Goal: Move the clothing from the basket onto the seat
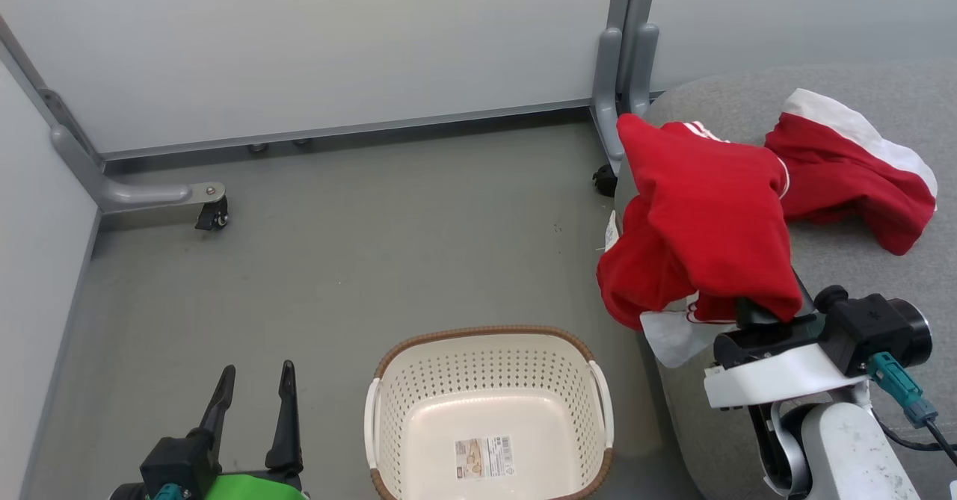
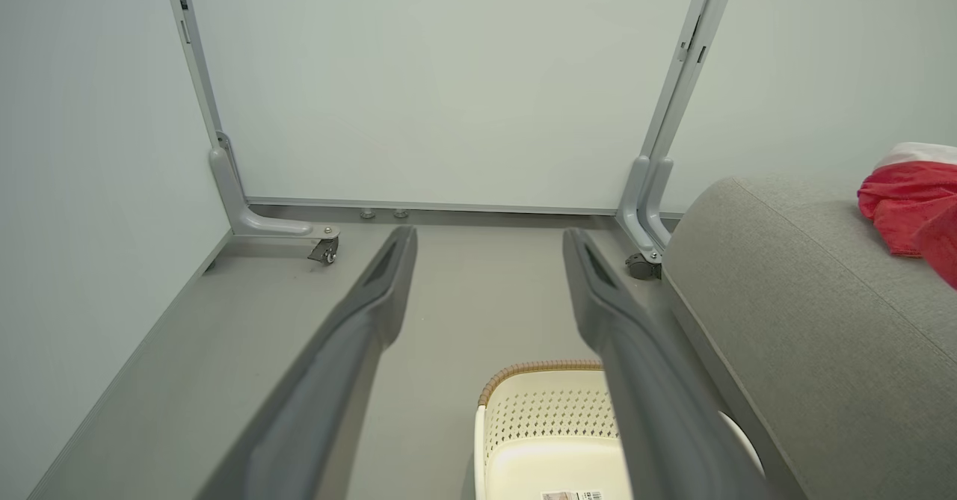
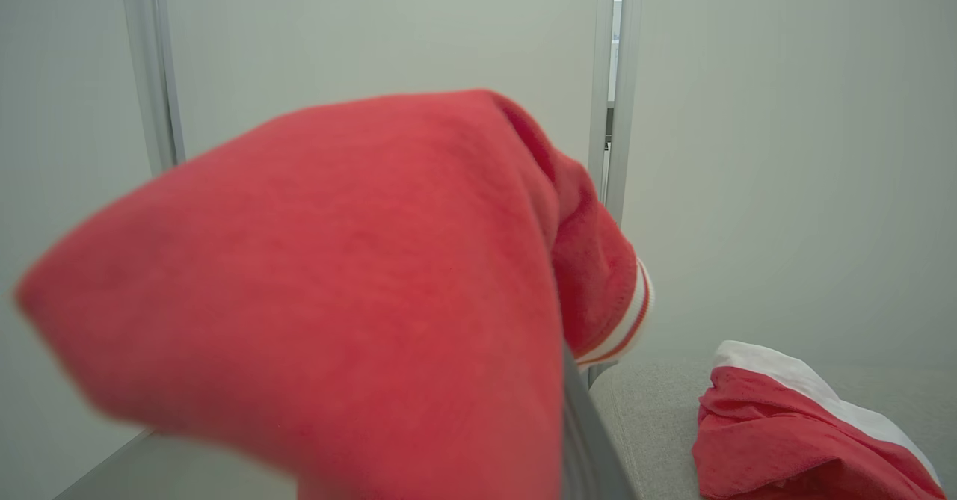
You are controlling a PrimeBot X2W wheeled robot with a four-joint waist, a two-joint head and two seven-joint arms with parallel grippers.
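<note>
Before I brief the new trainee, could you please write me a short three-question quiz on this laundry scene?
1. True or false: the basket holds no clothing.
2. Multiple choice: what is the right gripper shut on? A) the basket handle B) a red garment C) nothing
3. Fill in: the other red garment lies on the grey ____.
Key: 1 true; 2 B; 3 seat.
</note>
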